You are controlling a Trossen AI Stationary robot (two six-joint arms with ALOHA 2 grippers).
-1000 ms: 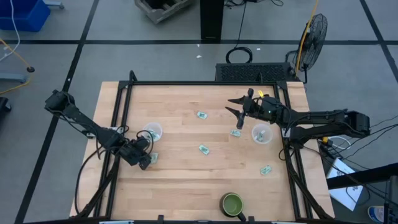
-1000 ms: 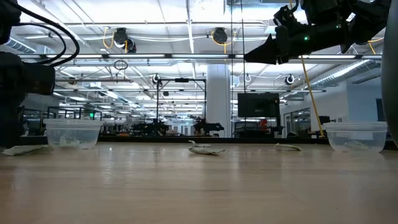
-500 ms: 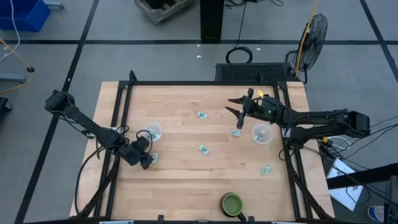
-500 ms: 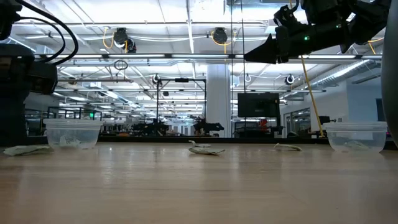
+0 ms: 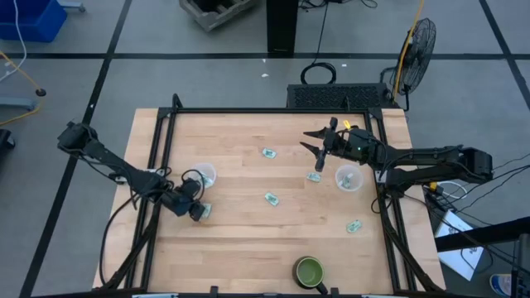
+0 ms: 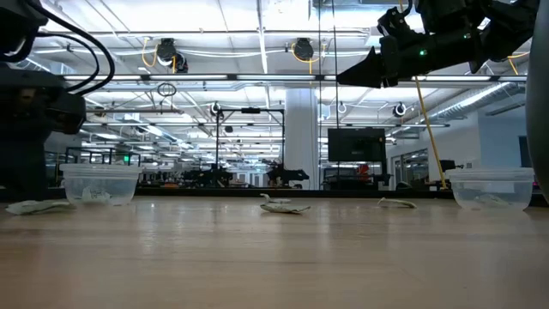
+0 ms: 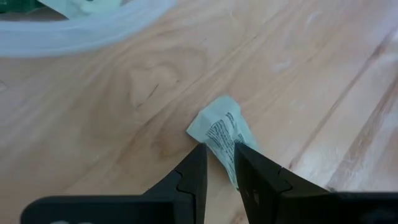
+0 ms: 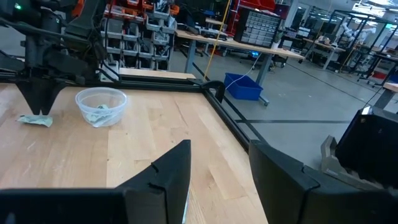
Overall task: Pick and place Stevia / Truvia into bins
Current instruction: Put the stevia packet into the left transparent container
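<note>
My left fingers (image 7: 217, 163) are low on the desk (image 5: 248, 178), almost closed around the edge of one Stevia sachet (image 7: 221, 132), which lies flat between their tips and reaches out in front of them. Since half a second ago my left arm has moved only a little, and the sachet is at the same place, just beside the left bin (image 5: 204, 175); this bin already has something pale green in it. My right fingers (image 5: 317, 141) hang spread apart above the desk, grasping nothing, and they have not moved. Below them lies another sachet (image 5: 314, 176), and the right bin (image 5: 348, 177) stands just beside them. Three more sachets (image 5: 271, 198) lie scattered on the desk.
</note>
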